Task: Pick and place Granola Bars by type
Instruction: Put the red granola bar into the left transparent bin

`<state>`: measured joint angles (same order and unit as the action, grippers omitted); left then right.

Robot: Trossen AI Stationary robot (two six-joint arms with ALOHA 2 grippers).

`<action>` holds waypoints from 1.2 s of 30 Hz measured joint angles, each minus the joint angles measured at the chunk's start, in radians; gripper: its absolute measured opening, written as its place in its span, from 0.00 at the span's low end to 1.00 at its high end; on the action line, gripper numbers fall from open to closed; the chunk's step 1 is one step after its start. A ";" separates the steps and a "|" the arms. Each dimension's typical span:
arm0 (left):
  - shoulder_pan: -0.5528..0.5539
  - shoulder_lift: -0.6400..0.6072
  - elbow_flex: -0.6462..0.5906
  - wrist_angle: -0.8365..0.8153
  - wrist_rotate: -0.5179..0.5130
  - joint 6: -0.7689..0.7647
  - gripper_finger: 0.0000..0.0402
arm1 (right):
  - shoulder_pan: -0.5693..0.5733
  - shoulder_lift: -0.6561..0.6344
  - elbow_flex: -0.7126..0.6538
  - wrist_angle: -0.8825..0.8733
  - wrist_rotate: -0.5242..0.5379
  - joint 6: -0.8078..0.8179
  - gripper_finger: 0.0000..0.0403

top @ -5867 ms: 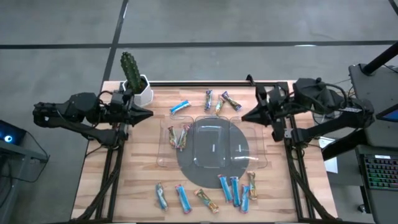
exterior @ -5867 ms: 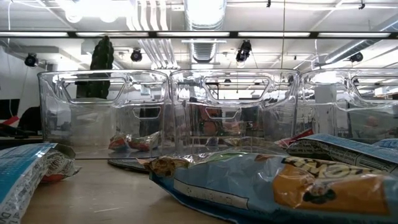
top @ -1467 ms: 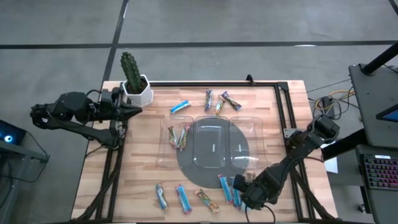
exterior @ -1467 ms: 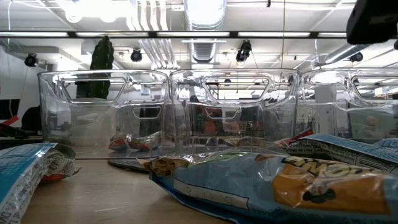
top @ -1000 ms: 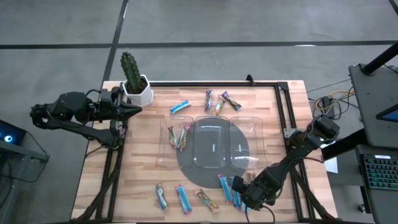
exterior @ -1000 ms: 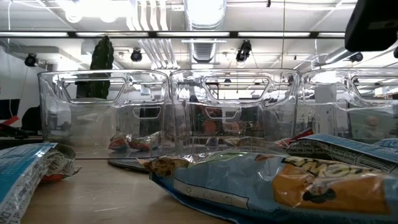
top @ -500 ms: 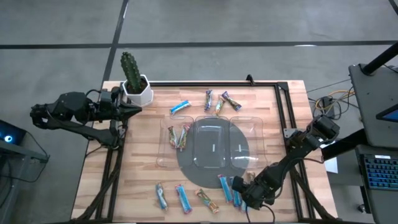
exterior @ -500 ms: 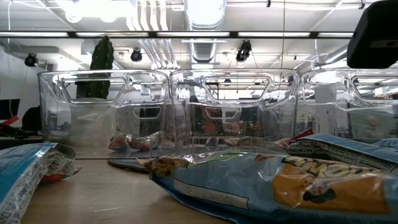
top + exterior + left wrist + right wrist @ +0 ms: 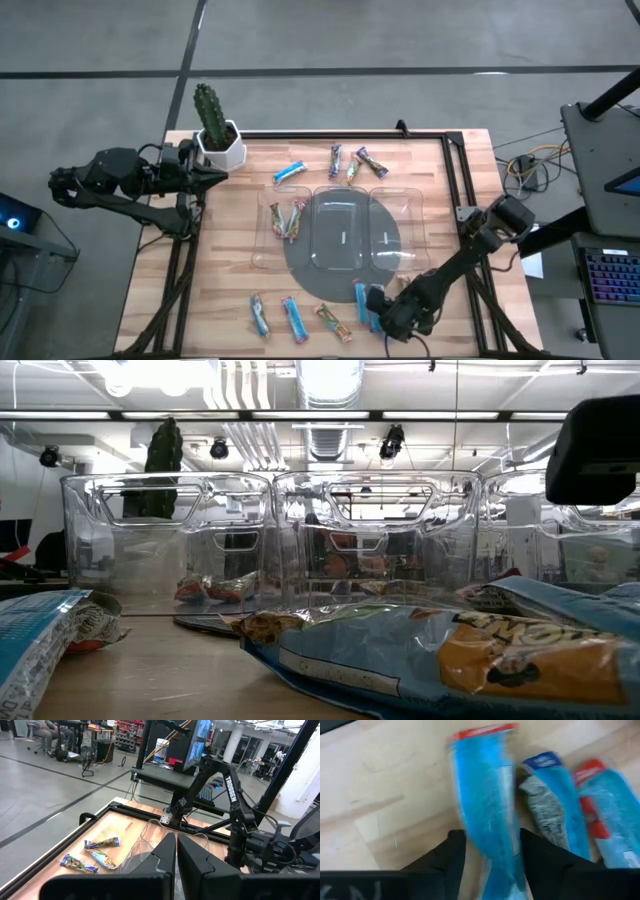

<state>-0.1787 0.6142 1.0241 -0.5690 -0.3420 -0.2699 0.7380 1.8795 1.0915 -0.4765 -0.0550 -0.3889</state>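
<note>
Granola bars lie scattered on the wooden table. My right gripper [image 9: 376, 303] points down at the near edge, over a row of blue bars [image 9: 360, 298], closing on one blue bar [image 9: 482, 795]. Two other blue bars [image 9: 552, 805] lie right beside it. Near the left rear corner my left gripper [image 9: 240, 183] hovers, shut and empty; the left wrist view shows its fingers [image 9: 165, 855] together. Multicoloured bars [image 9: 285, 220] lie in the left compartment of the clear tray [image 9: 340, 190]. My right gripper has the blue bar's two long edges [image 9: 470, 827] between its two fingers [image 9: 451, 855], which come from above and stand across the bar. The bar lies lengthwise on the table. In the low view one blue wrapper [image 9: 545, 595] bulges upward.
More bars lie beyond the tray [image 9: 290, 172] [image 9: 335, 158] [image 9: 372, 163] and along the near edge [image 9: 259, 315] [image 9: 294, 318] [image 9: 332, 322]. A potted cactus [image 9: 215, 130] stands at the far left corner. A dark metal frame [image 9: 455, 190] borders the table's far and right sides.
My right gripper has sunk toward the blue bars at the near edge and shifted slightly toward the table's left. In the low view its dark body has come lower, and the blue wrapper under it has changed shape, one end rising.
</note>
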 joint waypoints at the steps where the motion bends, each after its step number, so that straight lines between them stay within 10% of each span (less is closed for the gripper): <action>1: 0.000 -0.001 0.000 0.000 0.000 0.000 0.00 | 0.001 0.004 0.012 -0.008 0.001 0.000 0.39; 13: 0.000 -0.001 0.000 0.000 0.000 0.000 0.00 | 0.002 -0.008 0.099 -0.122 0.003 0.075 0.06; 36: -0.001 0.005 0.000 0.000 0.000 -0.021 0.00 | -0.093 -0.271 0.374 -0.333 0.159 0.321 0.08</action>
<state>-0.1799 0.6191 1.0241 -0.5688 -0.3422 -0.2910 0.6455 1.6089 1.4660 -0.8093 0.1039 -0.0681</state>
